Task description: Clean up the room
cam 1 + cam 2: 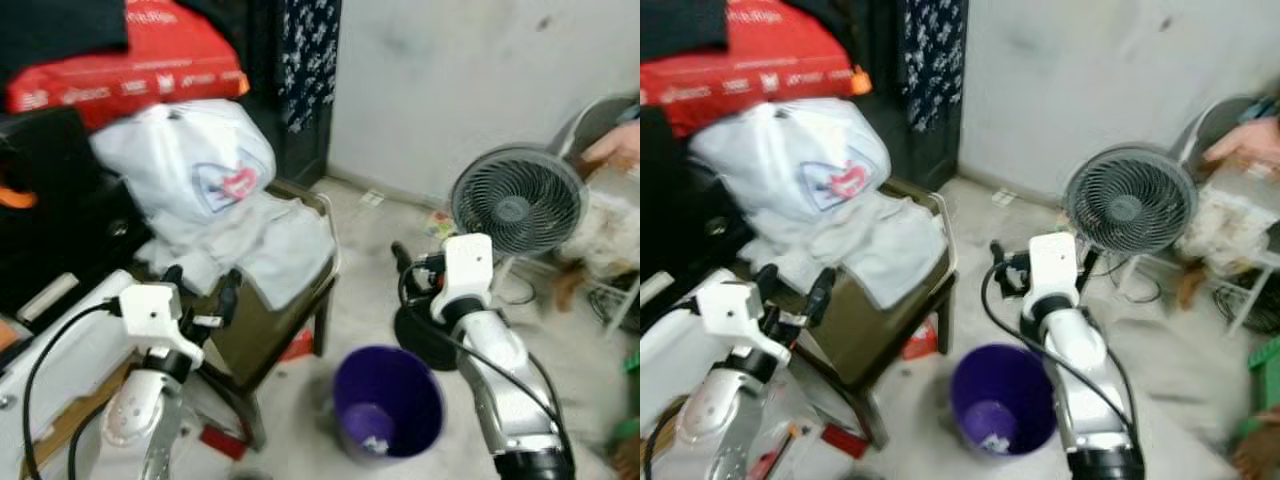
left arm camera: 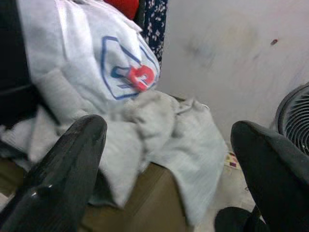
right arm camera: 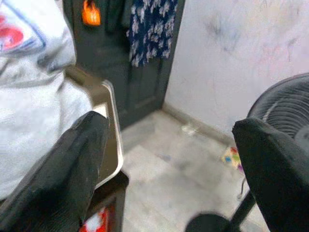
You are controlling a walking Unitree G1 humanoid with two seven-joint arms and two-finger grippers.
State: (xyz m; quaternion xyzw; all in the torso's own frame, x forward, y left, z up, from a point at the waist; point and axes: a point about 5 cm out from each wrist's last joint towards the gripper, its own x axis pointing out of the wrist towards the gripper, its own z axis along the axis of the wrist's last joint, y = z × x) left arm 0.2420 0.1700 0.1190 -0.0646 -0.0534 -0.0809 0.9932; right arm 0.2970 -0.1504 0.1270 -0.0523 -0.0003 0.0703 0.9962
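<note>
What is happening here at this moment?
The robot stands before a chair piled with a grey cloth and a white plastic bag. The left gripper is open beside the cloth and holds nothing. The right gripper is open above the floor, near a fan. A purple bin stands between the arms.

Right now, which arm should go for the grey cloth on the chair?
Left. The left gripper is open right beside the grey cloth on the chair; the right gripper sits across the floor gap, near the fan.
</note>
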